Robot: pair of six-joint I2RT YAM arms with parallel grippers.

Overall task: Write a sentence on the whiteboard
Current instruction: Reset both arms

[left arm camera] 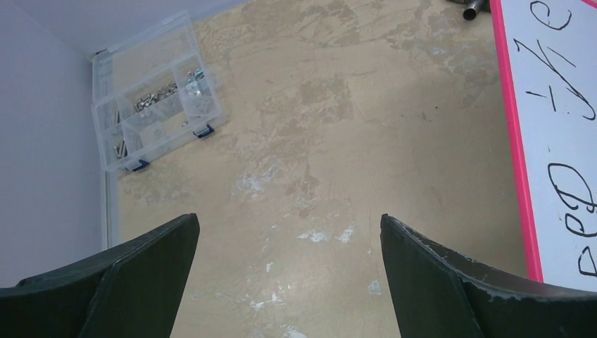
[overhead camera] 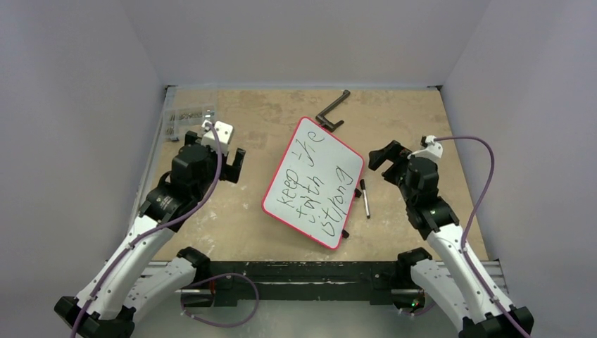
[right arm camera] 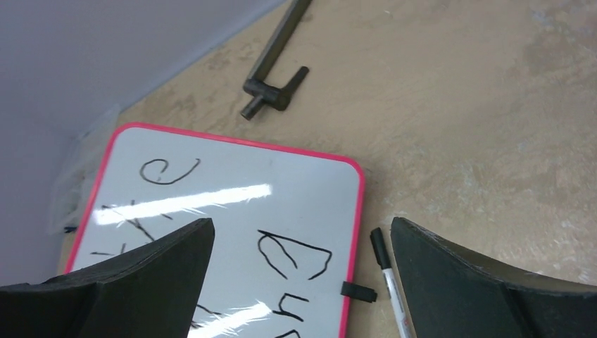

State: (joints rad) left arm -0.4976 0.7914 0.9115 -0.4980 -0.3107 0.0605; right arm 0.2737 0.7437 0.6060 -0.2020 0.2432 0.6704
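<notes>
A clear plastic organizer box (overhead camera: 189, 116) of small metal parts is sitting well to the left of the whiteboard (overhead camera: 313, 183), at the far left corner of the tan tabletop (overhead camera: 253, 211). The left gripper (overhead camera: 227, 160) is hovering left of the whiteboard, between it and the box, apart from both. In the left wrist view its fingers (left arm camera: 141, 274) are standing wide apart over bare tabletop, gripping nothing, with the board's red rim running along the right edge.

The whiteboard is lying flat in the middle of the tabletop, turned at an angle, one corner pointing toward the far wall. The sentence (overhead camera: 317, 186) is showing in three black handwritten lines, reading roughly "keep the faith strong".

A dark metal angled bar (overhead camera: 334, 109) is lying just beyond the whiteboard's far corner. A black-capped marker (overhead camera: 365, 198) is lying on the tabletop just beside the whiteboard's right edge, next to a small black foot (right arm camera: 357, 291).

The right gripper (overhead camera: 386, 158) is hanging right of the whiteboard, above the marker, its fingers (right arm camera: 479, 289) spread wide and holding nothing.
</notes>
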